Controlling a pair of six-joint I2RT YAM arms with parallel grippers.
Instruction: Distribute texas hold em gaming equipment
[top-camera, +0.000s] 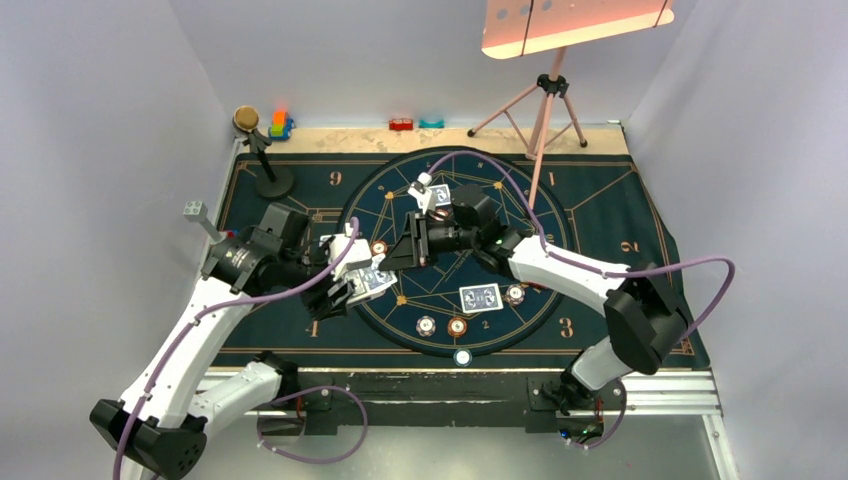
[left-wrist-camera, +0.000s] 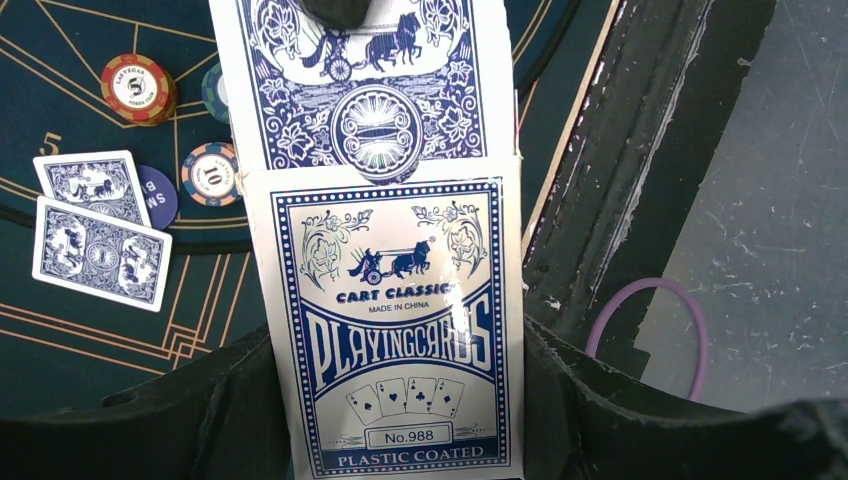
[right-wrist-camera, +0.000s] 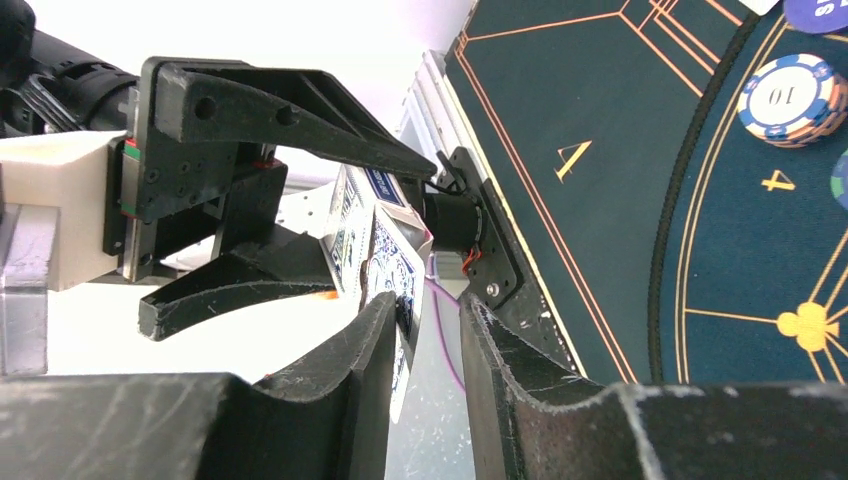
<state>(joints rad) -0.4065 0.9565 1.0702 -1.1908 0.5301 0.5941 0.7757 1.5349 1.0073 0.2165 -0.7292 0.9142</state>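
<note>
Above the near-left part of the dark blue, gold-lined mat (left-wrist-camera: 90, 350), the left end effector (left-wrist-camera: 395, 345) is clamping tight on the glossy blue-and-white card box (left-wrist-camera: 392, 300). The right end effector (right-wrist-camera: 430, 310) is straddling the thin, slick patterned-back playing card (left-wrist-camera: 365, 80) jutting from the box, jaws partly open, not yet pinching. Squeezing flat on both faces and drawing straight along the box is looking wisest.

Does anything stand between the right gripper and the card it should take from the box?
Nothing visible does. The card sticking out of the card box, held by the left gripper, is between the fingers of the right gripper, with a gap on one side.
</note>
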